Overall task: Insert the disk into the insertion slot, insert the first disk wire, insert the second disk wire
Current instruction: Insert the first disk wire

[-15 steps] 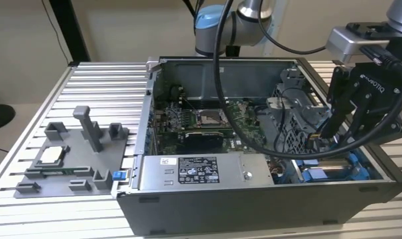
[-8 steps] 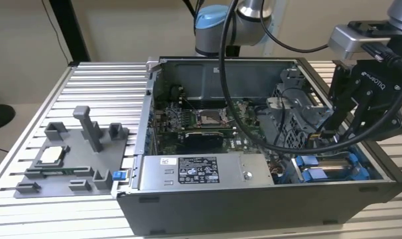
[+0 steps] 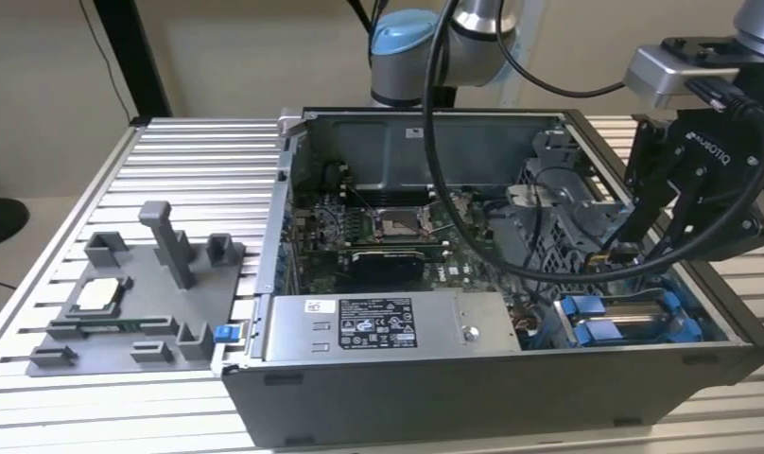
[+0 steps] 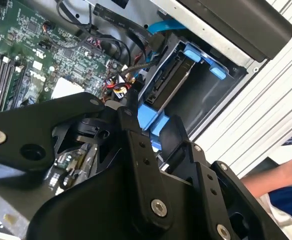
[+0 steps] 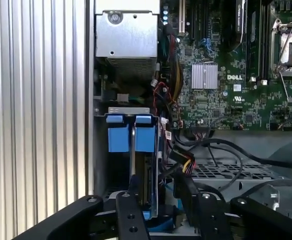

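Observation:
The disk [image 5: 145, 172] stands on edge inside the insertion slot [image 5: 102, 165], with its blue carrier tabs [image 5: 131, 132] at the slot's mouth. In the second wrist view the disk [image 4: 168, 82] lies in the grey slot [image 4: 211, 95] between blue rails. My gripper [image 5: 158, 187] is open, with its fingers either side of the disk's connector end. A bundle of yellow, red and black wires [image 5: 186, 164] ends in a plug beside one finger [image 5: 183, 187]. In the exterior view my gripper [image 3: 616, 248] hangs above the slot's blue clips [image 3: 628, 320], at the case's corner on the exterior view's right.
The grey power-supply box [image 3: 382, 326] sits beside the slot along the case's front wall. A perforated cage [image 5: 221, 172] and black cables [image 5: 246, 152] crowd the slot's other side. A grey fixture [image 3: 143, 293] stands on the table. A person's arm [image 4: 281, 180] is beyond the case.

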Tool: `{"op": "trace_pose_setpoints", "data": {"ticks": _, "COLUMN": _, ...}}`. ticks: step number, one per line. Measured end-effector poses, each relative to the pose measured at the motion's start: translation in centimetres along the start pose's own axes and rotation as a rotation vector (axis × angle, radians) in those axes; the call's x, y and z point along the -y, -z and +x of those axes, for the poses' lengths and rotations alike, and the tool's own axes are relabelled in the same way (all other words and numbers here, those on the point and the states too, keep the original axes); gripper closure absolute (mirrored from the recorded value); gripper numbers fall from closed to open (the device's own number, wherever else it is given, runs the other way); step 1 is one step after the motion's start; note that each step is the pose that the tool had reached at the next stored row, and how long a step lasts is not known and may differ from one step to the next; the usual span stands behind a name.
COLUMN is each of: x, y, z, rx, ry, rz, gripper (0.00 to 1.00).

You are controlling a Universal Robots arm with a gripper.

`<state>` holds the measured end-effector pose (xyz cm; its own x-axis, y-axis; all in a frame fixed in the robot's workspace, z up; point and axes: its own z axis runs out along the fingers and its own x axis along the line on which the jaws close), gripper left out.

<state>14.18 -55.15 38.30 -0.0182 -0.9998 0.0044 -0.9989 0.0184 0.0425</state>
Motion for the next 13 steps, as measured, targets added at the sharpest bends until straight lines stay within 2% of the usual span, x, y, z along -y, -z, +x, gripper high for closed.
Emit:
{"op": "trace_pose_setpoints", "data": {"ticks": 9, "x": 0.1, "y": -0.38, "z": -1.04, "rx": 0.0, "ry": 0.0, "rz": 0.0, "gripper": 0.0}}
{"op": "trace_pose_setpoints", "data": {"ticks": 13, "x": 0.25, "y": -0.63, "z": -1.18, "rx": 0.0002, "ry": 0.0, "rz": 0.0, "gripper": 0.0}}
